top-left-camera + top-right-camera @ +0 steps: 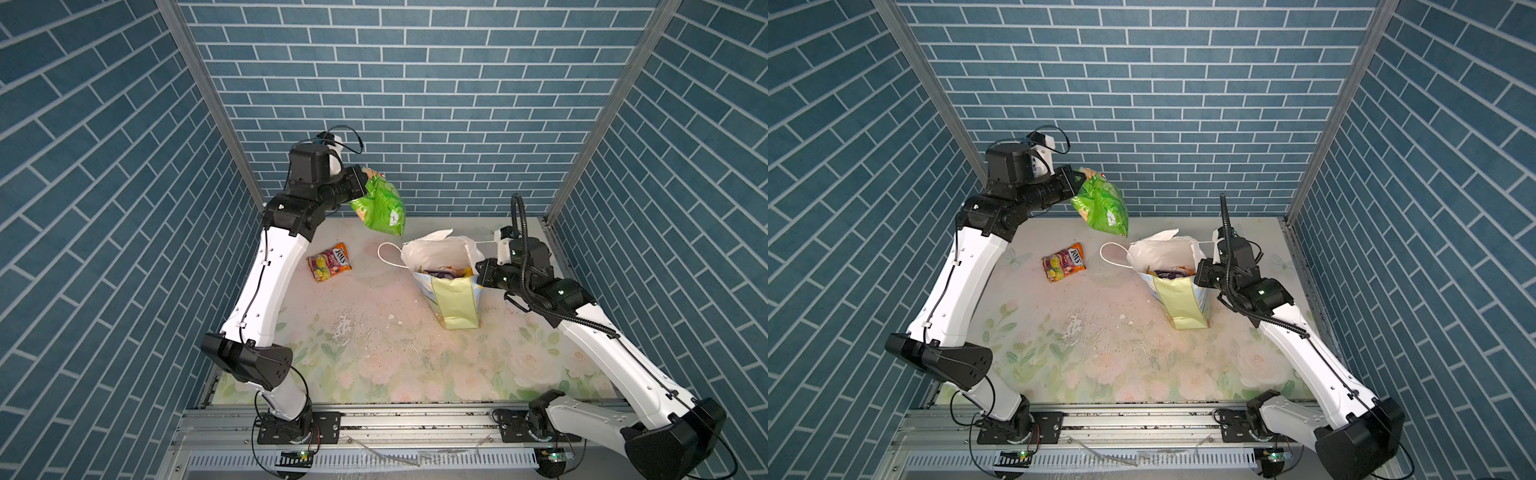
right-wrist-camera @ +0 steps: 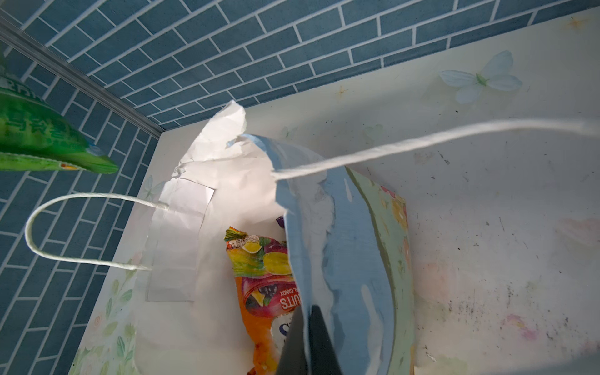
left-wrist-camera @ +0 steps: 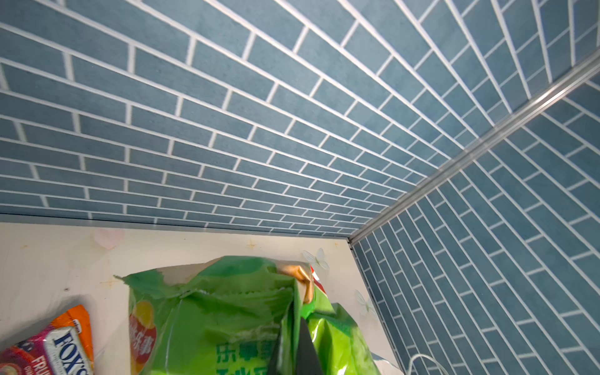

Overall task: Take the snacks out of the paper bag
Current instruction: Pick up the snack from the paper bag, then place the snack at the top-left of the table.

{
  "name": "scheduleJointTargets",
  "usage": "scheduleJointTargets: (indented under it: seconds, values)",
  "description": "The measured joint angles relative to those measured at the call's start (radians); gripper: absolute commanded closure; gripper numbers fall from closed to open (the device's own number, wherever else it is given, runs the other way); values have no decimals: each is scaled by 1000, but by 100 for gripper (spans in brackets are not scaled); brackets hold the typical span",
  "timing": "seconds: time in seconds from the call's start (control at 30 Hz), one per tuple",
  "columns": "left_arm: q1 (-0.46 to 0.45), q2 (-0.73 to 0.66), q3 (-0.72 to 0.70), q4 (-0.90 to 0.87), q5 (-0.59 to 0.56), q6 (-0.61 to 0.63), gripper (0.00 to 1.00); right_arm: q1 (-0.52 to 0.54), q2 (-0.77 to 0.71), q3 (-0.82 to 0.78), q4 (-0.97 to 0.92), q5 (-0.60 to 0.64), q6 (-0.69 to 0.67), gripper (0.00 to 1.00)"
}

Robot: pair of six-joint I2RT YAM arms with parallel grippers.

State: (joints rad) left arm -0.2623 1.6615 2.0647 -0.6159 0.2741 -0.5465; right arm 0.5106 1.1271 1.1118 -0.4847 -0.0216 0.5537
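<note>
Two packets are out of the bag (image 1: pixel 455 299): the fruit packet (image 1: pixel 329 262) lies on the table (image 1: pixel 374 332) at the bag's 9 o'clock, and the green packet (image 1: pixel 380 203) hangs at its 11 o'clock, pinched at its top edge by the left gripper (image 1: pixel 365 183). The right gripper (image 1: pixel 478 272) is clamped on the bag's 3 o'clock wall; more packets (image 2: pixel 259 276) sit inside. The best move is probably to lower the green packet near the fruit packet, clear of the handle (image 1: pixel 388 253), and release low.

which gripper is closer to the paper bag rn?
Right. The right gripper is shut on the paper bag, pinching its side wall at the rim. The left gripper is raised clear of it, toward the back wall, shut on the green packet.
</note>
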Motion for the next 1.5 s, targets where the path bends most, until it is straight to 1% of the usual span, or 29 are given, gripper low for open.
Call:
scheduleJointTargets:
  seconds: [0.17, 0.27, 0.5, 0.7, 0.93, 1.13, 1.27, 1.3, 1.37, 1.43, 1.5]
  values:
    - [81, 1, -57, 19, 1, -18, 100, 0, -4, 0, -5, 3, 0, 100]
    - [121, 1, -121, 34, 4, -30, 100, 0, -6, 0, -10, 4, 0, 100]
    - [167, 7, -291, 75, -22, -34, 100, 0, -14, 0, -17, 11, 0, 100]
    - [196, 72, -327, 121, -42, -32, 100, 0, -15, -1, -19, 18, 0, 100]
    - [238, 206, -369, 144, -43, -44, 100, 0, -33, -15, -24, 29, 0, 100]
    - [251, 278, -367, 147, -43, -44, 100, 0, -37, -16, -30, 34, 1, 100]
    - [256, 333, -337, 148, -14, -44, 100, 0, -37, -16, -31, 34, 12, 100]
    - [257, 346, -330, 150, -7, -44, 98, 0, -37, -16, -31, 35, 16, 100]
    - [257, 363, -320, 159, 3, -44, 80, 0, -37, -16, -31, 35, 19, 100]
    - [257, 365, -319, 162, 9, -49, 65, 0, -37, -16, -31, 36, 19, 100]
    - [256, 365, -317, 164, 10, -46, 53, 0, -37, -16, -32, 37, 19, 100]
